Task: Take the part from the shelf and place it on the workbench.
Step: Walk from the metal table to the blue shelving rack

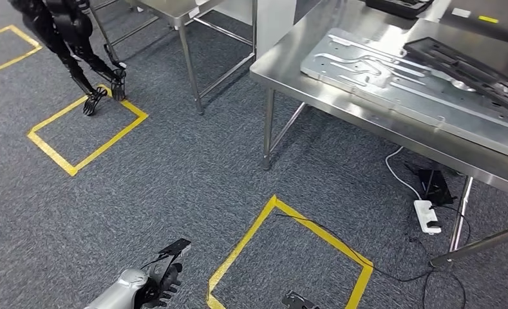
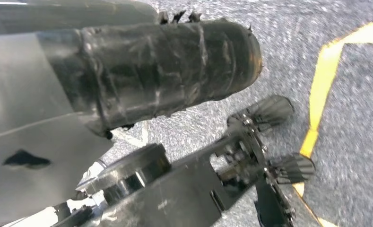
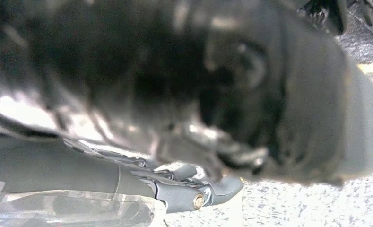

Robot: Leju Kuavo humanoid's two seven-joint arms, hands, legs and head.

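the bench stands ahead to my right, a steel table with a big stamped plate lying flat on it and dark trays beside and partly over that plate. no shelf is ahead of me, and i cannot tell which piece is the part i am meant to fetch; i judge it is not yet in either of my hands.

another robot stands at the far left by a yellow floor square. a second square lies right in front of me. a cable trails over its corner to a power strip under the bench, so i could snag a foot on it as i turn.

my left hand hangs low with its fingers spread and nothing in them. my right hand is blurred beside my body; i cannot tell whether it is spread or curled. swinging either arm close to the bench leg could knock it.
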